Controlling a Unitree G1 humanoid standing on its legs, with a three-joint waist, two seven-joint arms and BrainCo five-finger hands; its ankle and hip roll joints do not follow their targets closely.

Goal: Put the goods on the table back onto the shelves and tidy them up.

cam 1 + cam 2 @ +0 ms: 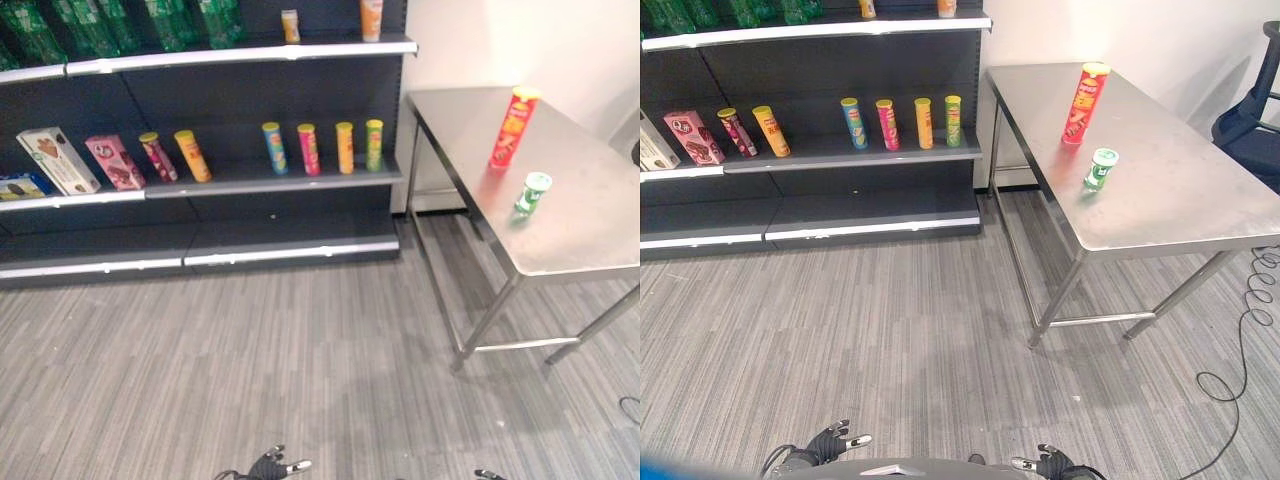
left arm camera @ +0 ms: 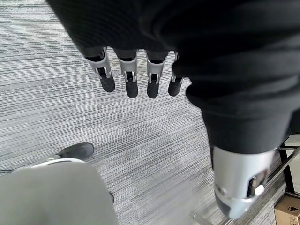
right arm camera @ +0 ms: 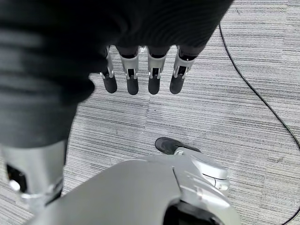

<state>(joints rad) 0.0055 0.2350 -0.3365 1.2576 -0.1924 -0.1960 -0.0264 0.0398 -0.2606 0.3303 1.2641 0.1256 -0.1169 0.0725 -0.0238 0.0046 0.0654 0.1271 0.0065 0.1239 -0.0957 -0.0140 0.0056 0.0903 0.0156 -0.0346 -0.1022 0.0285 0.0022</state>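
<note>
Two cans waited on the steel tabletop [image 1: 1160,210] while both of the robot's hands hung empty over the grey floor [image 1: 910,340].

A tall red can [image 1: 1084,103] stood upright on the far part of the tabletop, at the right of the scene, and a short green can [image 1: 1100,168] stood just beside it on the near side, the two apart. To the left, the dark shelves [image 1: 300,178] carried a row of four upright cans [image 1: 322,148] on the middle level, two upright cans [image 1: 175,156] further left, then a pink box [image 1: 115,161] and a white box [image 1: 58,159]; green bottles [image 1: 120,25] lined the top level. The left hand [image 2: 136,77] and right hand [image 3: 140,75] hung low at the near edge, fingers straight and relaxed, gripping nothing.
</note>
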